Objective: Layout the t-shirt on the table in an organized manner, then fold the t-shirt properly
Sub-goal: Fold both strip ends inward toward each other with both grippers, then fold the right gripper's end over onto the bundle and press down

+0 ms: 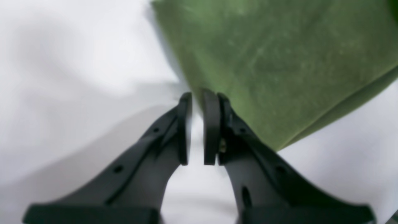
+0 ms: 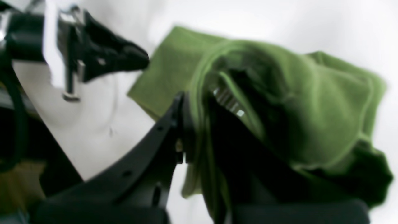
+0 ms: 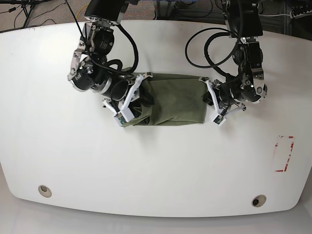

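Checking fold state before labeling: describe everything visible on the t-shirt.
The t-shirt is plain olive green, soft matte cotton by its look, with no print showing. It lies folded into a compact, roughly rectangular bundle on the white table, between both arms. Its end by the right gripper is bunched and lifted, cloth pinched between the fingers, hems and layers showing. The other end lies flat; the left gripper sits at that edge, with nothing between its fingers.

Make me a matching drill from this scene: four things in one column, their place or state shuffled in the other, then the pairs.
1. olive-green cotton t-shirt
2. right hand
3. left hand
4. red-and-white tape rectangle

A. at the shirt's edge, nothing between its fingers
B. stuck near the glossy white table's edge
C. clamped on bunched fabric
D. folded between both arms

Pairs: 1-D, 2-C, 3-A, 4-B
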